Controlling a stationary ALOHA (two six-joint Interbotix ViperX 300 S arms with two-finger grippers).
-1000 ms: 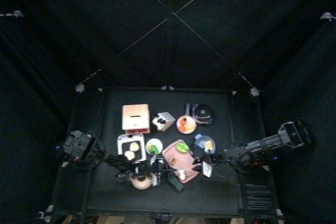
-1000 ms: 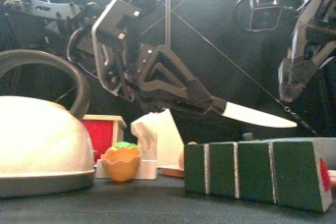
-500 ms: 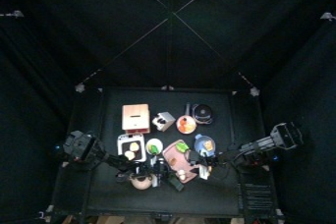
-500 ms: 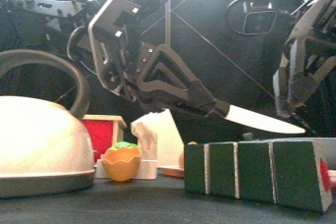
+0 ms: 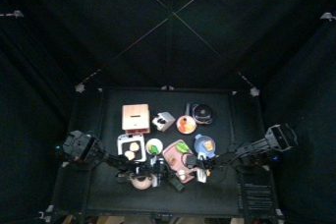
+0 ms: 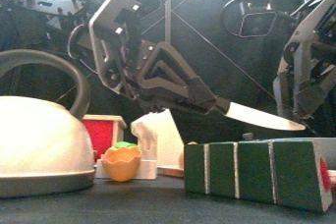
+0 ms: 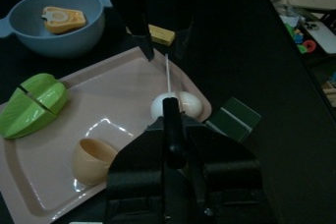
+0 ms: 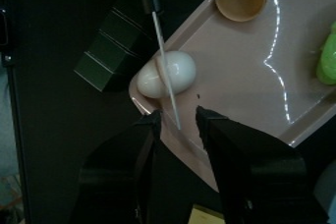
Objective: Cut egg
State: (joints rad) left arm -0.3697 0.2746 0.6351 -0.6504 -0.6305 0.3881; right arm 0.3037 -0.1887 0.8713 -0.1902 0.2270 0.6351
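A white egg [image 7: 182, 102] lies on the pink tray [image 7: 92, 81]. My left gripper [image 7: 171, 138] is shut on the black handle of a knife [image 7: 153, 63], whose thin blade runs across the egg. In the front view the white blade of the knife [image 6: 257, 118] slants down to the right from the left gripper [image 6: 197, 98]. From the other side, my right gripper [image 8: 178, 120] stands open just short of the egg [image 8: 171, 71], with the knife blade [image 8: 157, 41] crossing over it. The egg looks like two pieces lying together.
On the tray [image 8: 262, 71] also lie a green vegetable [image 7: 33, 105] and a tan cup [image 7: 92, 156]. A blue bowl [image 7: 55, 27] holds a yellow piece. A kettle [image 6: 39, 140], an orange toy [image 6: 122, 159] and green blocks [image 6: 262, 169] stand along the table's front edge.
The right arm has shifted a little toward the table's front. The knife has shifted slightly; the left gripper keeps its hold.
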